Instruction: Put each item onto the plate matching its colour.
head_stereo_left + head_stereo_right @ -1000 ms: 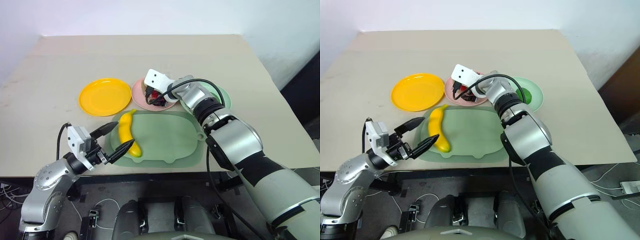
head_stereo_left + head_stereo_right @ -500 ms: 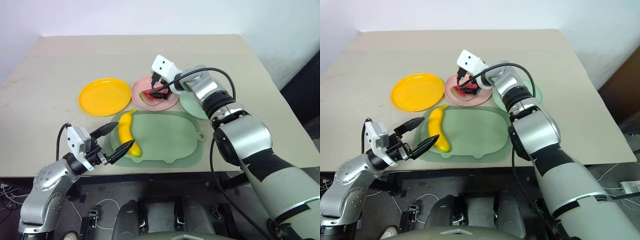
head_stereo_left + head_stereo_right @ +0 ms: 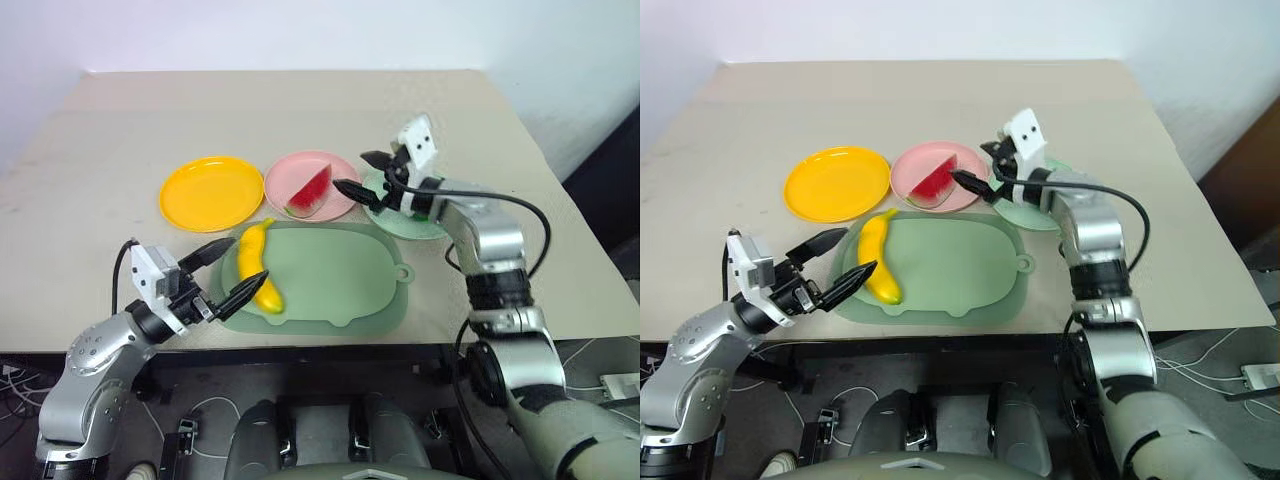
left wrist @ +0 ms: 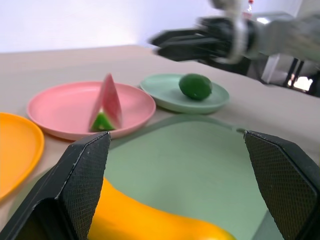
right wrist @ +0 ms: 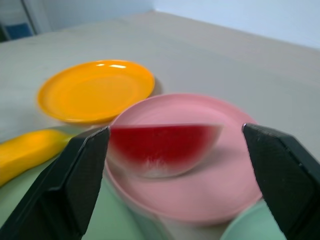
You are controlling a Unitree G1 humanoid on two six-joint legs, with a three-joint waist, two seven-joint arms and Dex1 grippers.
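The banana (image 3: pixel 256 279) is the one item not yet on its plate; it lies on the left part of the green mat (image 3: pixel 330 275), near the yellow plate (image 3: pixel 211 192) just beyond. The likely slip, I judge, is the curved, smooth toy rolling or skidding aside if the fingers close off-centre. The left gripper (image 3: pixel 223 275) stands open, nothing between the fingertips. The right gripper (image 3: pixel 362 172) hangs open and empty over the pink plate's (image 3: pixel 292 176) right edge, where the watermelon wedge (image 3: pixel 311 190) rests; the green fruit (image 4: pixel 195 86) sits on the mint plate (image 4: pixel 167 96).
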